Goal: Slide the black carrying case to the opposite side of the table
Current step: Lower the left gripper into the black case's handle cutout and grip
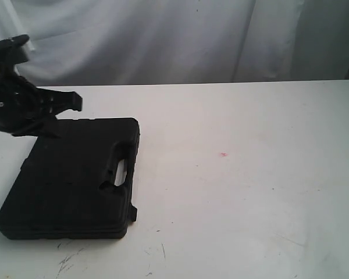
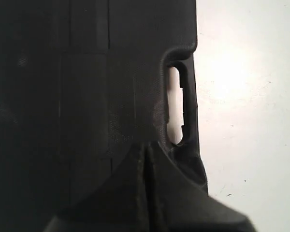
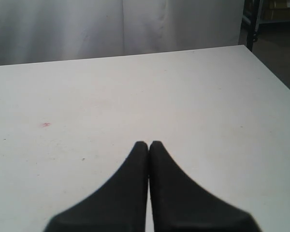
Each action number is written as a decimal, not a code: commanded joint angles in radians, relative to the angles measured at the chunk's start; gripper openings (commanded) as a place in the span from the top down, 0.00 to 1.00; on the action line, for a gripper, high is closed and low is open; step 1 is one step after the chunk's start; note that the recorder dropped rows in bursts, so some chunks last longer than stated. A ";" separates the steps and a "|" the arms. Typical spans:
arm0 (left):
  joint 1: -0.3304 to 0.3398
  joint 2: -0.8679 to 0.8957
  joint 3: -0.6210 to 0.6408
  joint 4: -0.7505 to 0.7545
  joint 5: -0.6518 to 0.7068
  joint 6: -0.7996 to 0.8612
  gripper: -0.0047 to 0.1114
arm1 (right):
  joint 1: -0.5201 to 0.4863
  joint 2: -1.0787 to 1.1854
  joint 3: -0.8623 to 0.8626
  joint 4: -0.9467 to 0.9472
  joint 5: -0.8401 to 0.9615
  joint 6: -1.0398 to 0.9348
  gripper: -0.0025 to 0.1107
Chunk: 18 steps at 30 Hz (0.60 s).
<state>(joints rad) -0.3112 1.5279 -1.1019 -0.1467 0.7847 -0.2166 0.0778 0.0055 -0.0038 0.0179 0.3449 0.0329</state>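
The black carrying case (image 1: 75,177) lies flat on the left part of the white table (image 1: 250,192), its handle slot (image 1: 121,172) facing the middle. My left gripper (image 1: 51,131) hangs over the case's far left corner, black against black. In the left wrist view its fingers (image 2: 145,147) are pressed together over the case lid (image 2: 87,96), pointing toward the handle slot (image 2: 175,104); whether they touch the lid I cannot tell. My right gripper (image 3: 149,143) is shut with nothing in it, over bare table (image 3: 183,96), and is out of the exterior view.
A tiny red spot (image 1: 223,154) marks the table's middle, also seen as the red spot (image 3: 45,124). Dark scratches (image 1: 67,261) lie near the front edge. A pale curtain (image 1: 163,40) hangs behind. Dark floor and shelving (image 3: 273,34) lie past the table's right edge.
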 commanded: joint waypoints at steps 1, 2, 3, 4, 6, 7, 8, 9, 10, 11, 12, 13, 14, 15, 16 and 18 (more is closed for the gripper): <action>-0.091 0.085 -0.064 0.085 0.004 -0.114 0.96 | 0.001 -0.005 0.004 0.001 0.000 0.003 0.98; -0.107 0.106 -0.076 0.087 0.004 -0.128 0.96 | 0.001 -0.005 0.004 0.001 0.000 0.003 0.98; -0.122 0.127 -0.089 0.089 0.004 -0.131 0.96 | 0.001 -0.005 0.004 0.001 0.000 0.003 0.98; -0.134 0.144 -0.100 0.089 0.004 -0.135 0.96 | 0.001 -0.005 0.004 0.001 0.000 0.003 0.98; -0.158 0.189 -0.128 0.089 0.004 -0.147 0.96 | 0.001 -0.005 0.004 0.001 0.000 0.003 0.98; -0.168 0.212 -0.144 0.089 0.004 -0.149 0.96 | 0.001 -0.005 0.004 0.001 0.000 0.003 0.98; -0.178 0.229 -0.156 0.089 0.007 -0.152 0.96 | 0.001 -0.005 0.004 0.001 0.000 0.003 0.98; -0.183 0.250 -0.172 0.089 0.009 -0.153 0.96 | 0.001 -0.005 0.004 0.001 0.000 0.003 0.98; -0.191 0.272 -0.189 0.089 0.017 -0.153 0.96 | 0.001 -0.005 0.004 0.001 0.000 0.003 0.98; -0.195 0.292 -0.208 0.089 0.031 -0.157 0.95 | 0.001 -0.005 0.004 0.001 0.000 0.003 0.98; -0.201 0.313 -0.226 0.101 0.046 -0.174 0.95 | 0.001 -0.005 0.004 0.001 0.000 0.003 0.98; -0.206 0.331 -0.244 0.115 0.059 -0.189 0.94 | 0.001 -0.005 0.004 0.001 0.000 0.003 0.98; -0.213 0.347 -0.259 0.138 0.069 -0.213 0.92 | 0.001 -0.005 0.004 0.001 0.000 0.003 0.98; -0.213 0.360 -0.269 0.162 0.075 -0.237 0.90 | 0.001 -0.005 0.004 0.001 0.000 0.003 0.98; -0.217 0.373 -0.280 0.191 0.079 -0.266 0.88 | 0.001 -0.005 0.004 0.001 0.000 0.003 0.98; -0.217 0.395 -0.294 0.213 0.075 -0.284 0.82 | 0.001 -0.005 0.004 0.001 0.000 0.003 0.98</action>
<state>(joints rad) -0.5216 1.8985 -1.3692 0.0226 0.8517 -0.4502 0.0778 0.0055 -0.0038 0.0179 0.3449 0.0329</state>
